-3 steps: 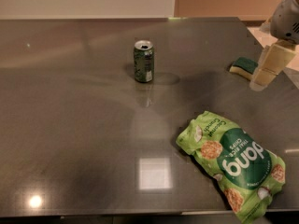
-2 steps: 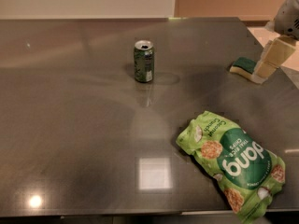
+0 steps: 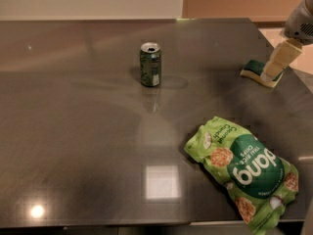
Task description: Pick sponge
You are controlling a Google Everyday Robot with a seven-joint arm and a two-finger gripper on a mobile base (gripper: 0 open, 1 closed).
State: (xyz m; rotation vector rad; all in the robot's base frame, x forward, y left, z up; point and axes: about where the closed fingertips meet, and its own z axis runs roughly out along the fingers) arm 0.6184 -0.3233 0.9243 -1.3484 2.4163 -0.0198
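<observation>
We see a dark, glossy bench [image 3: 78, 131] from above and in front. At its far right edge lies the sponge [image 3: 253, 68], flat, dark green top over a pale yellow foam edge. The gripper [image 3: 274, 67] reaches in from the upper right corner, its pale tip slanting down over the sponge's right end; how far above it, if at all, we cannot tell. Nor can we tell how the jaws stand.

We judge this to be the approach step, with the sponge not yet lifted. The next move calls for settling the jaws around the low block, closing on it, and raising it without nudging it off the nearby edge.

Well apart from the sponge, a green soda can [image 3: 150, 64] stands upright near the middle back. A big light-green snack bag [image 3: 243, 173] lies crumpled at the front right. The bench mirrors a square ceiling light and a small round one. Behind it, a pale wall meets a tan one.
</observation>
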